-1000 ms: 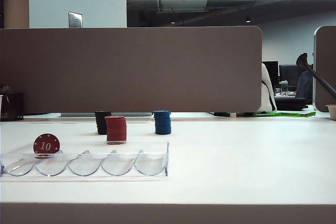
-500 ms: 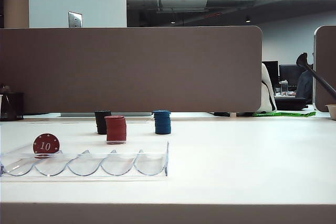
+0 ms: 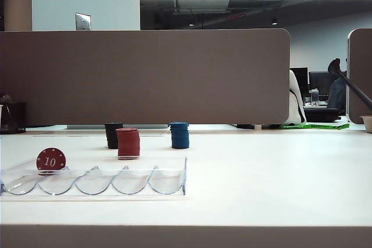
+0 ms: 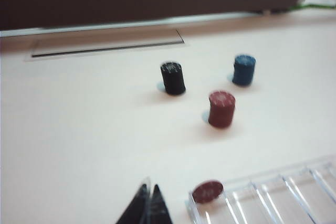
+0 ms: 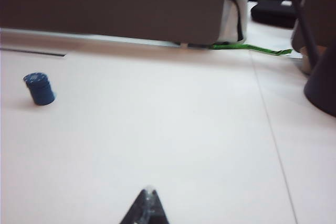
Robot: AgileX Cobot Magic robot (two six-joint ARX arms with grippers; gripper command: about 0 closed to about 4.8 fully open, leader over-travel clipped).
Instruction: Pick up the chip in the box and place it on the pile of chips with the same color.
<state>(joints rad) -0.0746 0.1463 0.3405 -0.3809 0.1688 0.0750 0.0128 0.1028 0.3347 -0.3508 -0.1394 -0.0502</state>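
Note:
The dark red chip (image 3: 51,160) with a white "10" stands on edge in the leftmost slot of the clear box (image 3: 139,181) at the front left of the table; the left wrist view shows the chip (image 4: 207,191) and the box (image 4: 294,190) too. Behind the box stands the dark red pile (image 3: 128,143), also seen as the red pile (image 4: 221,108). My left gripper (image 4: 149,188) is shut and empty, hovering high above the table. My right gripper (image 5: 148,191) is shut and empty over bare table. Neither gripper shows in the exterior view.
A black stack (image 3: 113,135) and a blue stack (image 3: 179,135) flank the red pile; the blue stack (image 5: 40,88) also shows in the right wrist view. A brown partition (image 3: 145,76) closes the back of the table. A dark object (image 5: 321,85) stands at the far right.
Nothing has moved in the exterior view; chip, box and stacks stay in place and no arm has entered it.

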